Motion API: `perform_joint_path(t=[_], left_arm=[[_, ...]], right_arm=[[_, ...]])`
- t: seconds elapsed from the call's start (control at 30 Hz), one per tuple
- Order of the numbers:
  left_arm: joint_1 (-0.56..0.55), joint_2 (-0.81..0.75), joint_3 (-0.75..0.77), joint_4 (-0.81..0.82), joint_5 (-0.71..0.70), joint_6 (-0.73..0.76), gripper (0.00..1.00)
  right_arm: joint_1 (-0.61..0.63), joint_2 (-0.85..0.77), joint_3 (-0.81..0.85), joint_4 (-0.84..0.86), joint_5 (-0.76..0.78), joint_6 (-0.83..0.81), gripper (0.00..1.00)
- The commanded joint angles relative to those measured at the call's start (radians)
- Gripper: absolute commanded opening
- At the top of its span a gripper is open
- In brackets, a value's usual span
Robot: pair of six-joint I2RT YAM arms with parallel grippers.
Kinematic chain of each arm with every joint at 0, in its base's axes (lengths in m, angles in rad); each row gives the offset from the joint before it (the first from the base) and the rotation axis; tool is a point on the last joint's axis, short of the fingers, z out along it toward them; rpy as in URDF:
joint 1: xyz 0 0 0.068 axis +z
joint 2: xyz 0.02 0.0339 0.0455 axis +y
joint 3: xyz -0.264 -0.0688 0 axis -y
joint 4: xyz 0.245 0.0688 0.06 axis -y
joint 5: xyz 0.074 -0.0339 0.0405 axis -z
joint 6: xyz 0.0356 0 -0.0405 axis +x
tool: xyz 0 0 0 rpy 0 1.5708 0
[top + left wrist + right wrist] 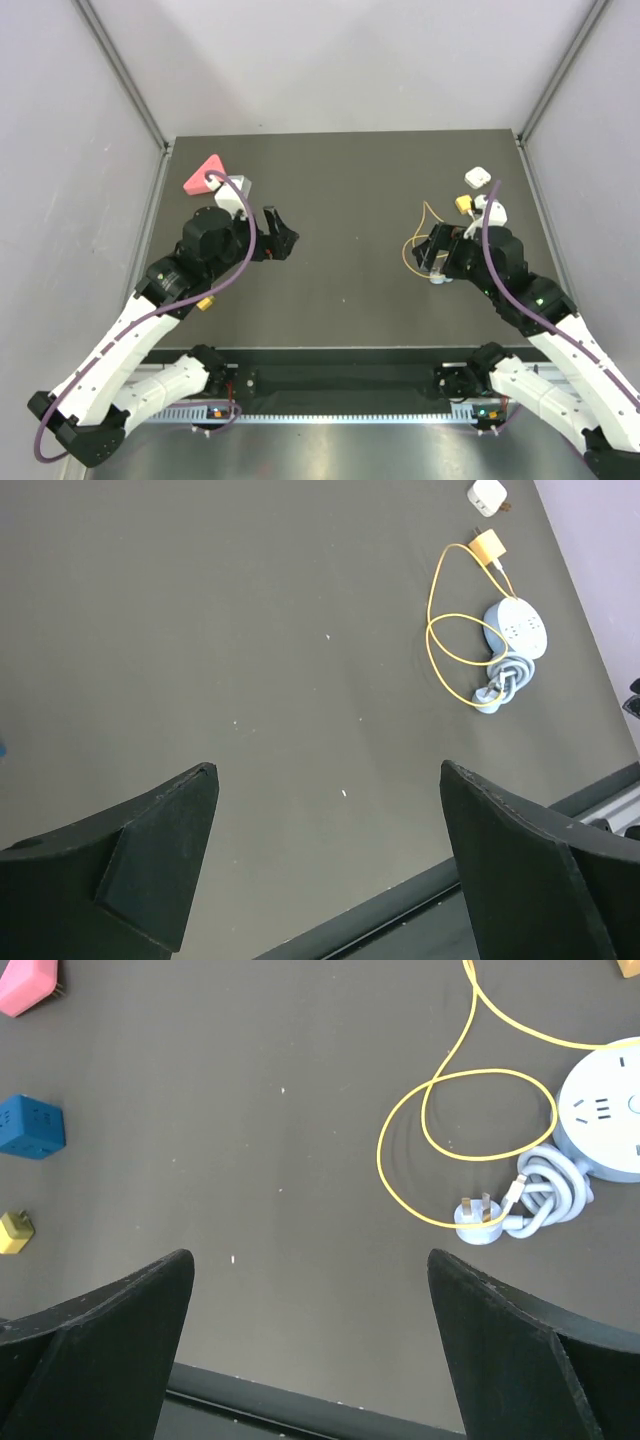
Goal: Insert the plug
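Two wide-open, empty grippers, left gripper (328, 780) and right gripper (310, 1260), with the plug (489, 548) lying on the table (350, 200) at its far right, near the white block (487, 497). Could easily snag the looping wire (470, 1110) going in and drag the blue socket disc (517, 628) along, or pinch the plug crooked and miss the slots.

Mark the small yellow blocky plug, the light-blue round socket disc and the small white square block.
small yellow blocky plug (488, 548), left wrist view, middle of its body.
light-blue round socket disc (517, 627), left wrist view, centre of its top face.
small white square block (485, 497), left wrist view, middle of its top face.
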Motion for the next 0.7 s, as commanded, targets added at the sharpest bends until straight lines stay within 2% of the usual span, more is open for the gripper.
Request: perform_joint_path(t=[0.0,0.07,0.17,0.3,0.33,0.37,0.4,0.43,0.47,0.53,0.6,0.67], left_arm=[[0.001,-0.001,0.001,0.007,-0.041,-0.017,0.96],[0.001,0.01,-0.005,0.011,-0.061,-0.014,0.96],[0.0,0.037,-0.009,0.009,-0.165,0.021,0.95],[0.012,0.123,-0.02,0.043,-0.407,0.179,0.96],[0.026,0.192,-0.014,0.044,-0.562,0.196,0.96],[0.053,0.232,0.001,0.04,-0.597,0.201,0.96],[0.147,0.272,0.055,0.025,-0.589,0.204,0.96],[0.206,0.353,0.093,0.011,-0.508,0.195,0.94],[0.318,0.39,0.163,-0.002,-0.454,0.166,0.92],[0.418,0.477,0.205,0.042,-0.402,0.173,0.91],[0.464,0.533,0.247,0.087,-0.386,0.179,0.91],[0.531,0.628,0.288,0.1,-0.313,0.16,0.91]], right_arm=[[-0.012,-0.018,-0.003,0.029,-0.017,0.007,1.0],[-0.012,-0.03,-0.009,0.041,-0.017,0.007,1.0],[-0.012,-0.05,-0.023,0.06,-0.017,0.004,1.0],[-0.012,-0.074,-0.049,0.077,-0.037,0.005,1.0],[-0.012,-0.079,-0.053,0.084,-0.047,0.005,1.0],[-0.012,-0.091,-0.06,0.1,-0.057,0.01,1.0],[-0.012,-0.097,-0.069,0.109,-0.07,0.013,1.0],[-0.013,-0.104,-0.075,0.117,-0.078,0.013,1.0],[-0.012,-0.116,-0.083,0.133,-0.093,0.013,1.0],[-0.012,-0.134,-0.093,0.146,-0.101,0.013,1.0],[-0.012,-0.146,-0.104,0.167,-0.112,0.009,1.0],[-0.012,-0.151,-0.106,0.176,-0.118,0.001,1.0]])
